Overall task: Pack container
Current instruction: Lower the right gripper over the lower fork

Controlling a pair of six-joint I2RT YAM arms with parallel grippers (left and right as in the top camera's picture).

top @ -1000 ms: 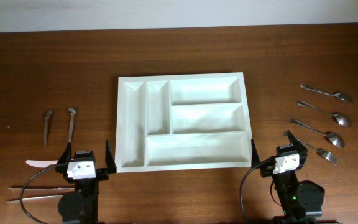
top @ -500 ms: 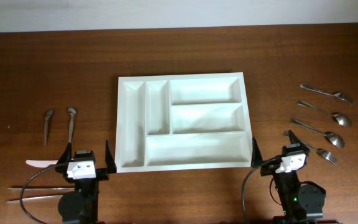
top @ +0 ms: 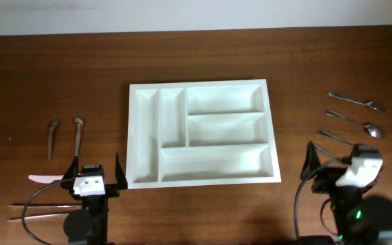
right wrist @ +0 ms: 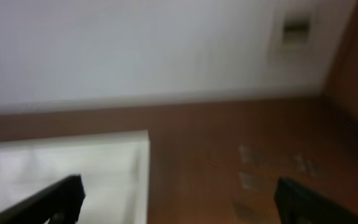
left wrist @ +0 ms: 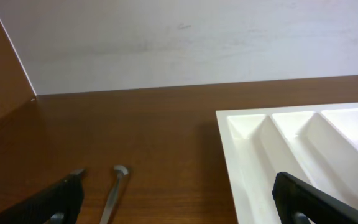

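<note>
overhead, the right gripper (top: 344, 162) had swung out to its right within the last second, away from the near corner of the white tray (top: 186, 129) and towards the spoons (top: 357, 101) on that side of the table (top: 203, 54). it now covered the fork that had shown there a moment earlier. its jaws stood wide apart with nothing between them. the left gripper (top: 94, 170) had not stirred, parked just before the tray's near left corner, likewise spread and empty. the tray lay mid-table with all five compartments bare, so packing had not begun and the right arm was probably going for a first piece. the right wrist view was smeared by motion, giving only a tray corner and faint marks on the wood. the left wrist view showed sharply a left-hand spoon (left wrist: 112, 193) near the tray's edge.
</note>
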